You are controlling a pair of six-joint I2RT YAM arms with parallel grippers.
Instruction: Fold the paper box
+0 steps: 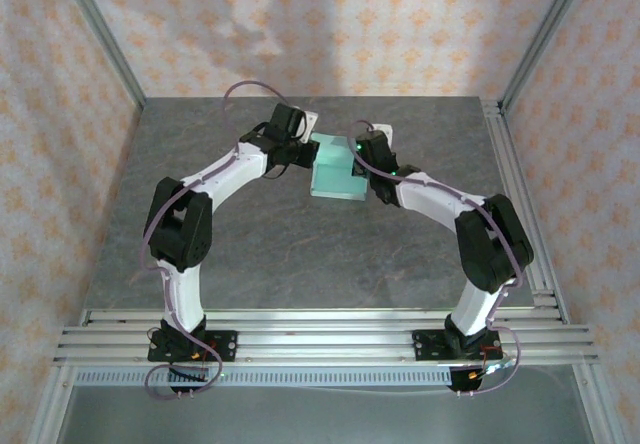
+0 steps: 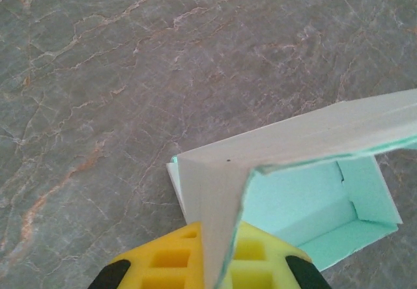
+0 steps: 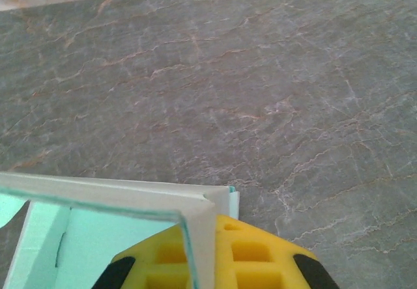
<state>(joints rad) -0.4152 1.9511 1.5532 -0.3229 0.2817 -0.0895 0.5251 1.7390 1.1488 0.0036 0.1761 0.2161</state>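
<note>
The paper box [image 1: 336, 176], pale mint-blue card with a whitish outside, is partly folded and sits at the middle back of the grey table, held between both arms. My left gripper [image 1: 306, 150] is at its left side. In the left wrist view a raised flap of the paper box [image 2: 306, 201] is pinched between the yellow pads [image 2: 163, 263] of that gripper [image 2: 218, 266]. My right gripper [image 1: 364, 160] is at the box's right side. In the right wrist view it [image 3: 203, 260] is shut on a corner wall of the paper box [image 3: 104, 233], whose mint inside faces left.
The grey marbled table [image 1: 300, 254] spreads around the box on all sides. Aluminium rails [image 1: 320, 329] cross the near edge by the arm bases, and another rail [image 1: 520, 204] runs along the right side. Patterned walls close in the back and sides.
</note>
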